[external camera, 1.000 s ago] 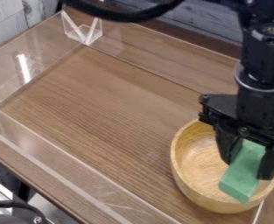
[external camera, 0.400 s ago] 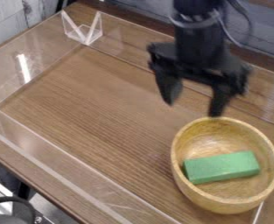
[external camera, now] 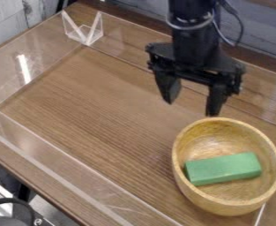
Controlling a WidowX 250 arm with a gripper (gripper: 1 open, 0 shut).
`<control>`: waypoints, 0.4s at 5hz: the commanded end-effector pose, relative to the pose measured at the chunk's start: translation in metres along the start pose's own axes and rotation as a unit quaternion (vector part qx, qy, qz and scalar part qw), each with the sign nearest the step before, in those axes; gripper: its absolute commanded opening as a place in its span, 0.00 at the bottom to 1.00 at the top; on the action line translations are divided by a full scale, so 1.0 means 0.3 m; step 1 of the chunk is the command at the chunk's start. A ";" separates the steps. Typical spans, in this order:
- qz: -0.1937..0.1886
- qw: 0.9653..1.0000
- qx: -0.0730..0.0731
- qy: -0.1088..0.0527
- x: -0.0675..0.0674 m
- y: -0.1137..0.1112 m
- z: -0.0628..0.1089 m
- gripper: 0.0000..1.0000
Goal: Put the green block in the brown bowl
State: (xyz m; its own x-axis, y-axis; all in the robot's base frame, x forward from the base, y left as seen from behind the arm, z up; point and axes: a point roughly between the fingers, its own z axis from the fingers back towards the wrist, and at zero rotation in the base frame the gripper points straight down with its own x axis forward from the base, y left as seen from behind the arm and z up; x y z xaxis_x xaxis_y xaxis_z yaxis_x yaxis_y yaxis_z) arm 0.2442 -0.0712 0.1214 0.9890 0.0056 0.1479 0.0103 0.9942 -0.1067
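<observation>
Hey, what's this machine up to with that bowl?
A single black robot arm is working over a wooden table. The flat bright green block lies inside the round light-brown wooden bowl, flat on its bottom. The arm's claw hangs above the table just beyond the bowl, open and empty, touching nothing. So the block is in the bowl, which looks like the whole job.

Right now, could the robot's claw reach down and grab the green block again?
Probably yes. The green block lies flat in the brown bowl, uncovered from above. The gripper hangs open just up and left of the bowl, with nothing between them.
</observation>
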 end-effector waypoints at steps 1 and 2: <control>-0.008 1.000 -0.003 -0.016 0.009 -0.020 -0.013 1.00; -0.017 1.000 -0.002 -0.014 -0.001 -0.042 -0.060 1.00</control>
State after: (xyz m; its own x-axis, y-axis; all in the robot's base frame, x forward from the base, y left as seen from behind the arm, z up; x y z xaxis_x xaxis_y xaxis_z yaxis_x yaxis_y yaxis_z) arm 0.2422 -0.0854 0.0965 0.9894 -0.0246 0.1430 0.0390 0.9943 -0.0989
